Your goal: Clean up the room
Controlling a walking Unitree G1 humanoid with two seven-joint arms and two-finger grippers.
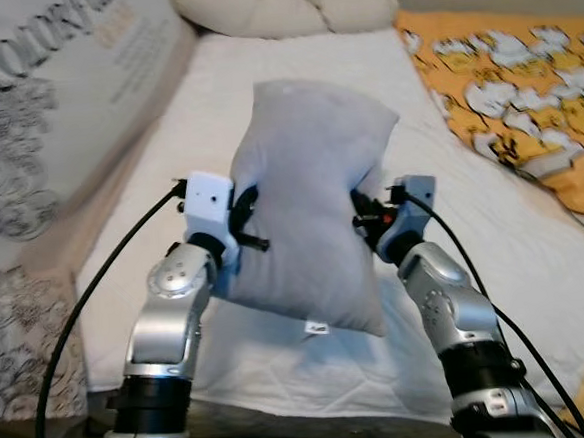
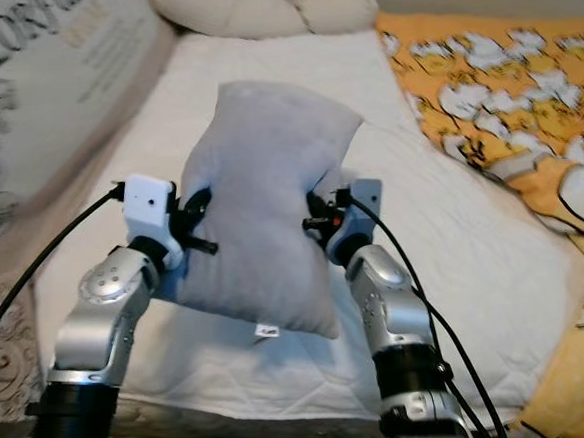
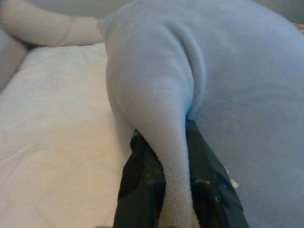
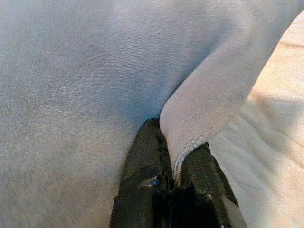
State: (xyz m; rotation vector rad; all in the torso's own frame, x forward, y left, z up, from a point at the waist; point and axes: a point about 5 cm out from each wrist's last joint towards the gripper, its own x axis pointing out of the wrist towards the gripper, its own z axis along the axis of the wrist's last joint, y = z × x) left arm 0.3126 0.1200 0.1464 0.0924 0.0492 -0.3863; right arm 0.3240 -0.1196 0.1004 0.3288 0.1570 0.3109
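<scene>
in the left eye view you have the grey pillow [image 1: 307,213] lifted clear above the white mattress [image 1: 494,235], pinched at its two side edges: the left gripper [image 1: 244,214] on one edge, the right gripper [image 1: 364,212] on the other. the pillow hangs between them, its lower corner with the small tag drooping toward you. the cream bolster [image 1: 287,11] lies along the head of the bed, the orange patterned blanket [image 1: 524,92] to your right, a printed grey cushion [image 1: 54,105] to your left.

the right eye view tells the same: both arms raised, black cables looping back from each wrist, the pillow upright and slightly tilted.

in the left wrist view the black fingers [image 3: 142,187] are closed on only a thin fold of the pillow's seam edge. that is your weak point, i judge: soft fleece can creep out of a narrow pinch if you swing or pull the arms apart.

in the right wrist view the fingers [image 4: 145,171] likewise clamp just the hemmed edge, near the middle of the side. if one side slips, the pillow will likely swing on the other grip and drop onto the mattress askew. keep both arms moving together, and watch the cables near the pillow's sides.
</scene>
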